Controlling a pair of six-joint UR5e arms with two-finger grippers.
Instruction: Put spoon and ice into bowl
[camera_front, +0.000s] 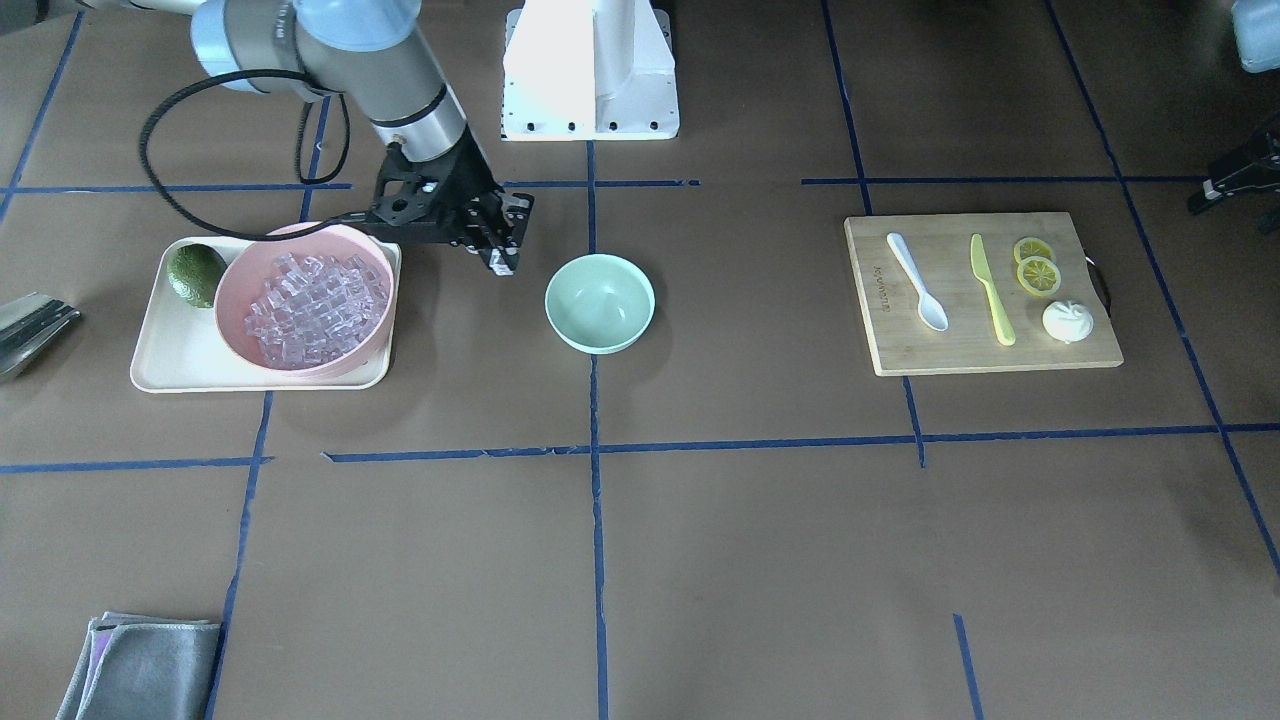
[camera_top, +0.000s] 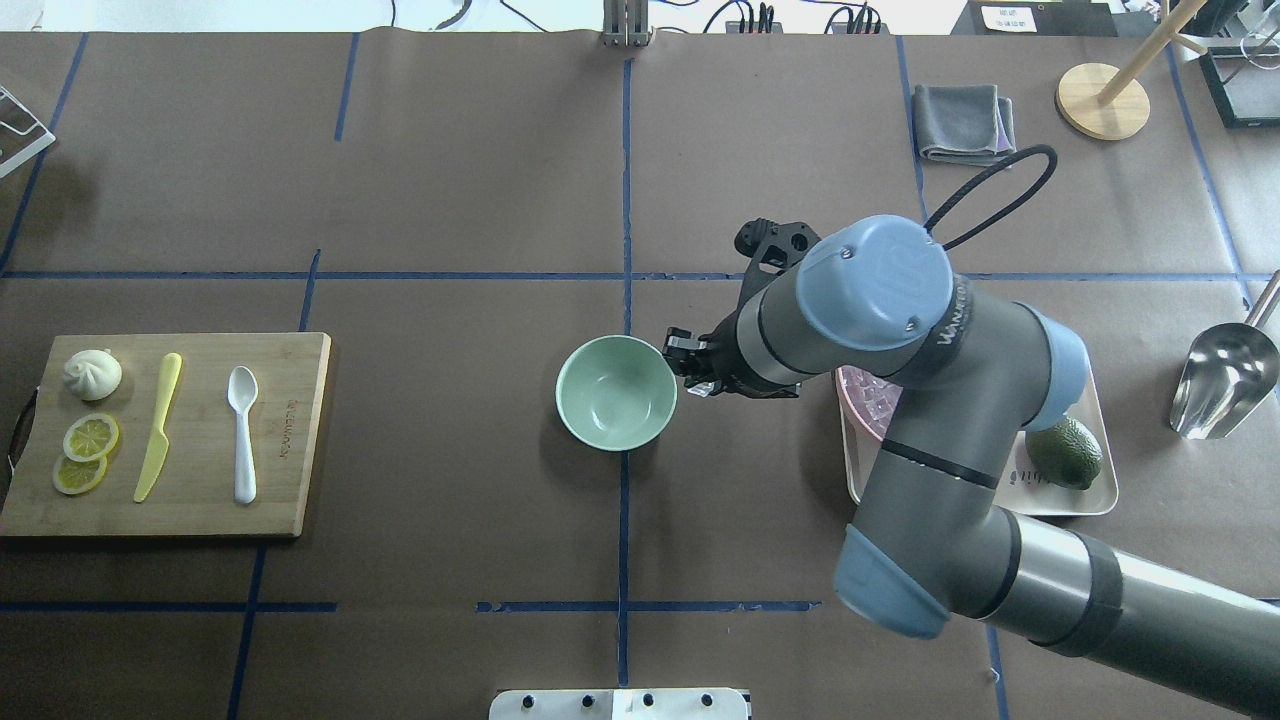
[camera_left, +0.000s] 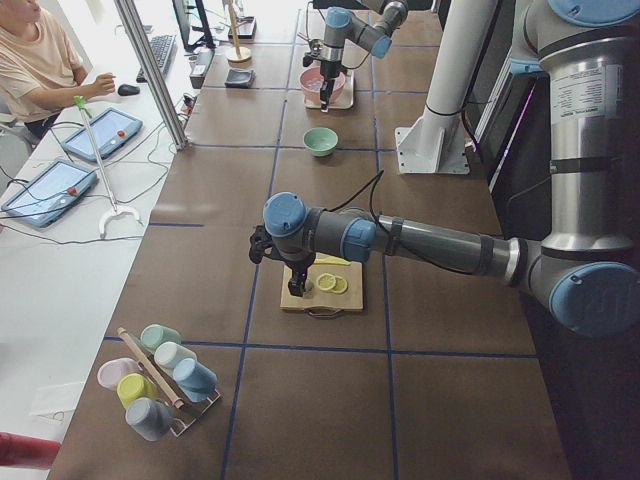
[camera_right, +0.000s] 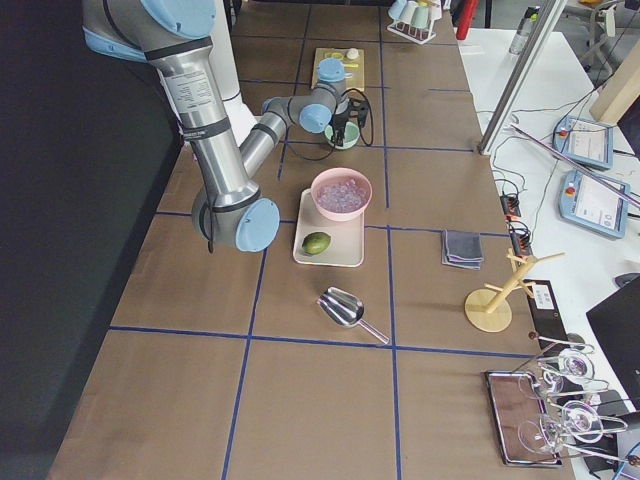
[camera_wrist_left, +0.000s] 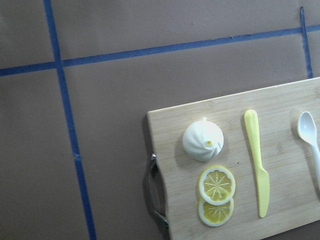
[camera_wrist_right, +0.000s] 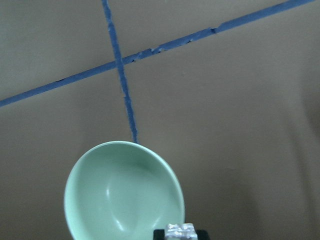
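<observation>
Barely begun: pinching one small clear ice cube (camera_wrist_right: 181, 231) between the fingers (camera_wrist_right: 161, 235) of the right gripper (camera_front: 503, 260) just beside the empty small round mint-green bowl (camera_front: 600, 303) on the desk (camera_front: 760, 560), with the small white plastic spoon (camera_front: 917, 282) untouched on the wooden board (camera_front: 1060, 345); the left gripper (camera_left: 297, 288) is spread wide open.

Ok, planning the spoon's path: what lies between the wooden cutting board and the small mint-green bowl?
Nothing; the overhead view shows only bare brown table there.

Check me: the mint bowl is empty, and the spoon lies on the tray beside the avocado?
One thing is off. The spoon lies on the cutting board beside the yellow-green knife, not on the tray; the exterior front-facing view shows it. The mint bowl is indeed empty.
</observation>
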